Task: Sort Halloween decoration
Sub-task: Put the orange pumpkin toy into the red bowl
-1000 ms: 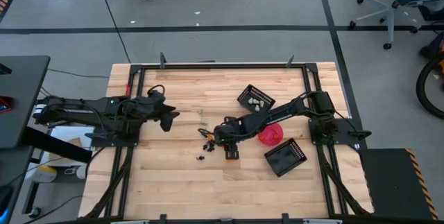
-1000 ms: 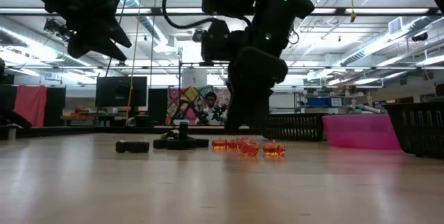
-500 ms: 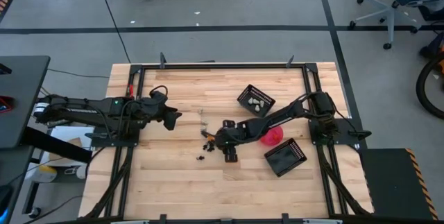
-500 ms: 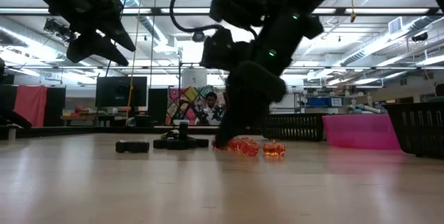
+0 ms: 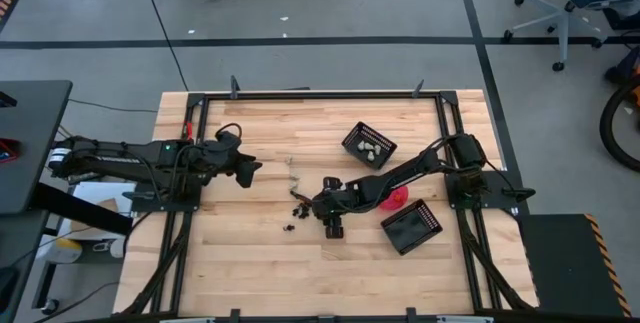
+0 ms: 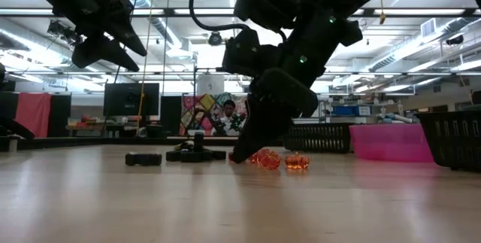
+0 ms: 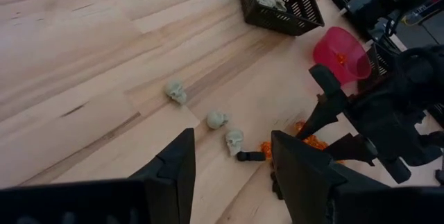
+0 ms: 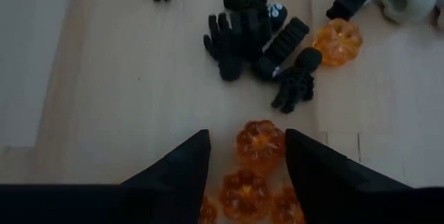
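The Halloween decoration lies loose mid-table: orange pumpkins (image 8: 244, 186), black hands (image 8: 229, 40) and pale skulls (image 7: 217, 119). My right gripper (image 8: 246, 137) is low over the pile, open, slanting down from the right. One orange pumpkin (image 8: 260, 143) rests on the wood between its fingertips, and no touch shows. In the low view, the right gripper's tips (image 6: 242, 153) stand at the table beside the pumpkins (image 6: 296, 162). My left gripper (image 5: 250, 168) hangs open above the table's left part, with nothing in it.
A pink bowl (image 5: 397, 196) sits under the right arm. One black basket (image 5: 368, 143) with skulls stands at the far right of the pile, and another (image 5: 411, 226) stands at the near right. Bare wood lies near and left of the pile.
My right gripper has sunk toward the table and tipped to a flatter slant, coming down at the left end of the orange pumpkins. My left gripper has stayed nearly in place. The trinkets have not moved.
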You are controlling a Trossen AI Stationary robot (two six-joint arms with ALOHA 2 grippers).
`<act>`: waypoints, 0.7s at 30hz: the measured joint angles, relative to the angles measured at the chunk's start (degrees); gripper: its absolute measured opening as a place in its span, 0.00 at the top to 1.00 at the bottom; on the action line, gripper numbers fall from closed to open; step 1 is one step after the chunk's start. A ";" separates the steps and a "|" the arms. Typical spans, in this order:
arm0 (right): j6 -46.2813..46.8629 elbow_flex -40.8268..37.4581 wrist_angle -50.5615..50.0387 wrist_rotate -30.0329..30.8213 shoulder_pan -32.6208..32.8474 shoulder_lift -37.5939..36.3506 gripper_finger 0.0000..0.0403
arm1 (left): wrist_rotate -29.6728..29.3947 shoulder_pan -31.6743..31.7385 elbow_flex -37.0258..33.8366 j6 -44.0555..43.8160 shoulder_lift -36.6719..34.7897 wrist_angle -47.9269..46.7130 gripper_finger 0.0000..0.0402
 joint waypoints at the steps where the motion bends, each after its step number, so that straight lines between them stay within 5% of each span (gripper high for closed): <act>1: 0.00 0.00 0.10 0.02 -0.11 0.00 0.56 | 0.00 0.00 0.00 -0.07 0.00 -0.02 0.60; 10: -0.37 0.02 0.13 -0.41 -0.65 0.07 0.77 | 0.00 -0.01 0.00 -0.07 0.00 -0.02 0.60; 21: -1.01 3.59 -5.42 -1.74 -0.72 0.33 0.74 | 0.00 0.00 0.00 -0.01 0.00 -0.06 0.60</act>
